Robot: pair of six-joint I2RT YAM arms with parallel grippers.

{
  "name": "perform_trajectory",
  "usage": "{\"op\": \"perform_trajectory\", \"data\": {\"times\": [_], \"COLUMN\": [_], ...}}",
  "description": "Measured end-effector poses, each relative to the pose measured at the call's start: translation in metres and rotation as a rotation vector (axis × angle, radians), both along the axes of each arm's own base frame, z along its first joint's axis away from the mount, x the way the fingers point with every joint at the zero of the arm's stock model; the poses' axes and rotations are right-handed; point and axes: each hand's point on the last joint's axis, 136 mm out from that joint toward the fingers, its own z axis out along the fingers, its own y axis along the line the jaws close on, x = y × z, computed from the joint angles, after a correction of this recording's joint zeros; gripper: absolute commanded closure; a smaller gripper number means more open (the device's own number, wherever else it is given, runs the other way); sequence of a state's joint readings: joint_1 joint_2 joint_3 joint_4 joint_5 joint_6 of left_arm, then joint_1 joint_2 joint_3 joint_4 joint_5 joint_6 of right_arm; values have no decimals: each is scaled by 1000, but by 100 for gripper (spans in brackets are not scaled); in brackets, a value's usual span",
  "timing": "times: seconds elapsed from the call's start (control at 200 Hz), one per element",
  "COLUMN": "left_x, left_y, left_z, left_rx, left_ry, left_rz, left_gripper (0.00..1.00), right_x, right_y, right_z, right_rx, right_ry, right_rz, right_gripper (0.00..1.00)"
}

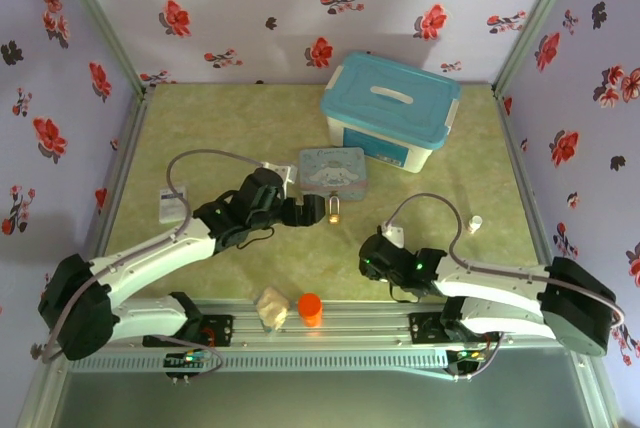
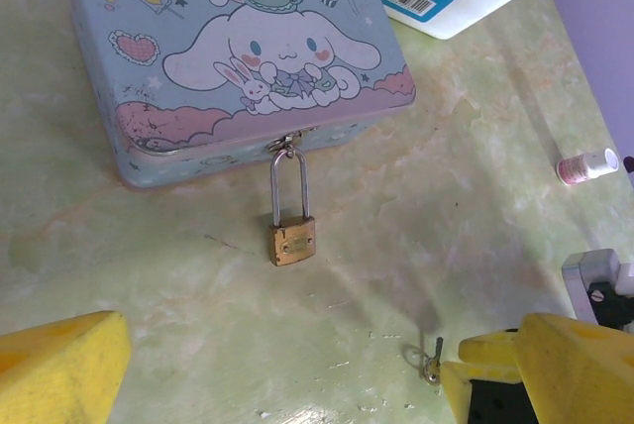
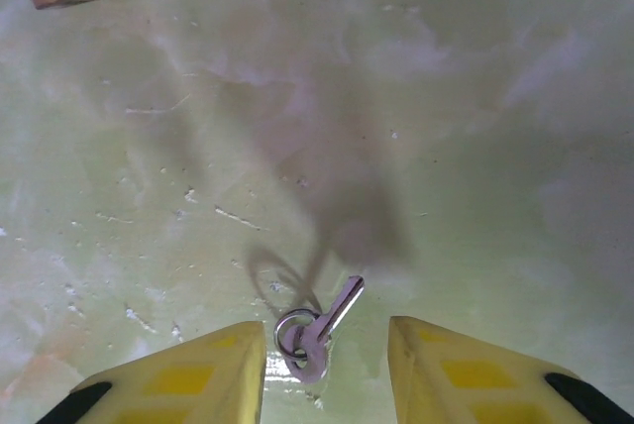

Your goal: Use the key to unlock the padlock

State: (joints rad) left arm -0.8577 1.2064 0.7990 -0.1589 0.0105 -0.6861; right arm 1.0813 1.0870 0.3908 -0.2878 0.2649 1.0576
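The brass padlock [image 2: 292, 242] lies on the green table, its grey shackle hooked through the clasp of the pale blue cartoon tin [image 2: 238, 48]; in the top view the padlock [image 1: 333, 213] sits just in front of the tin [image 1: 333, 170]. My left gripper [image 1: 316, 210] hovers next to it, open wide, its yellow fingers [image 2: 59, 370] at the frame's bottom corners. The small grey key [image 3: 327, 330] on its ring lies flat on the table between the yellow fingers of my right gripper [image 3: 327, 370]. The jaws stand partly closed around it, with a gap on each side. The key [image 2: 434, 357] also appears in the left wrist view.
A white box with a blue lid [image 1: 390, 108] stands behind the tin. An orange cylinder [image 1: 310, 308] and a cream lump [image 1: 272, 308] sit at the near edge. A small white bottle [image 1: 475, 222] lies to the right, a paper tag [image 1: 168, 203] to the left.
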Motion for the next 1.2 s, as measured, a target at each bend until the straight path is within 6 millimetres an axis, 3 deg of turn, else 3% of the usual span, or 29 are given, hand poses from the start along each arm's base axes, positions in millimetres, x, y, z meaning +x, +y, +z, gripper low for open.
{"op": "perform_trajectory", "data": {"times": [0.325, 0.815, 1.015, 1.2], "left_x": [4, 6, 5, 4], "left_y": [-3, -4, -4, -6], "left_z": [3, -4, -5, -7], "left_rx": [-29, -19, -22, -30], "left_ry": [0, 16, 16, 10], "left_rz": [19, 32, 32, 27], "left_gripper": [0, 0, 0, 0], "right_x": [-1, 3, 9, 9], "right_y": [9, 10, 23, 28], "right_z": [-8, -15, -7, -5], "right_rx": [17, -175, -116, -54], "right_ry": [-4, -54, -84, -93], "right_rz": [-21, -13, -6, 39], "right_gripper": [71, 84, 99, 99]}}
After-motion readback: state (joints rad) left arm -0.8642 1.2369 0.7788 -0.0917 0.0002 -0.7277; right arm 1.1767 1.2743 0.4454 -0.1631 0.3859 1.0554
